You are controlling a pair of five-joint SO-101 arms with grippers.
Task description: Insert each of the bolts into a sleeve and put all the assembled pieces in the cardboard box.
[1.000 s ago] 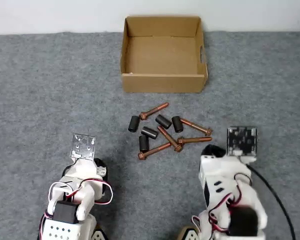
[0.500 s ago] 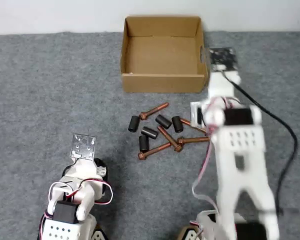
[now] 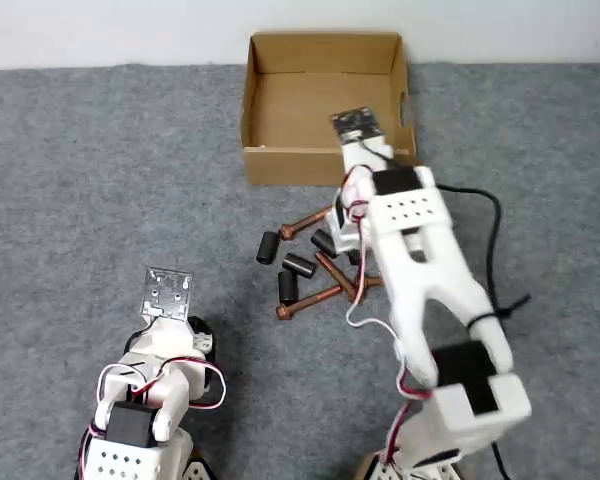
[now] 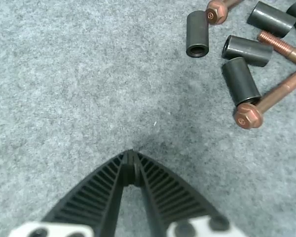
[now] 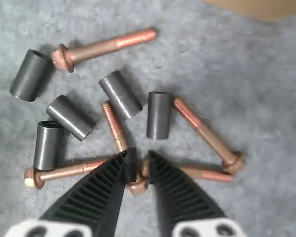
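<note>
Several copper bolts [image 5: 106,44] and black sleeves [image 5: 119,94] lie loose in a pile on the grey carpet, in front of the cardboard box [image 3: 325,165]. None of the bolts sits in a sleeve. My right arm [image 3: 400,205] stretches over the pile's right side. My right gripper [image 5: 139,155] hangs just above a bolt head [image 5: 138,186] with its fingers a narrow gap apart, holding nothing. My left gripper [image 4: 131,154] is shut and empty over bare carpet, short of the nearest sleeve [image 4: 197,33]. The left arm [image 3: 160,350] is folded at the front left.
The box [image 3: 280,110] holds nothing and stands at the back, close to a white wall. A black cable [image 3: 485,215] trails from the right arm. Bare carpet spreads to the left and right of the pile.
My right arm reached forward from its folded pose at the front right, then came left over the pile. The left arm and the parts stayed still.
</note>
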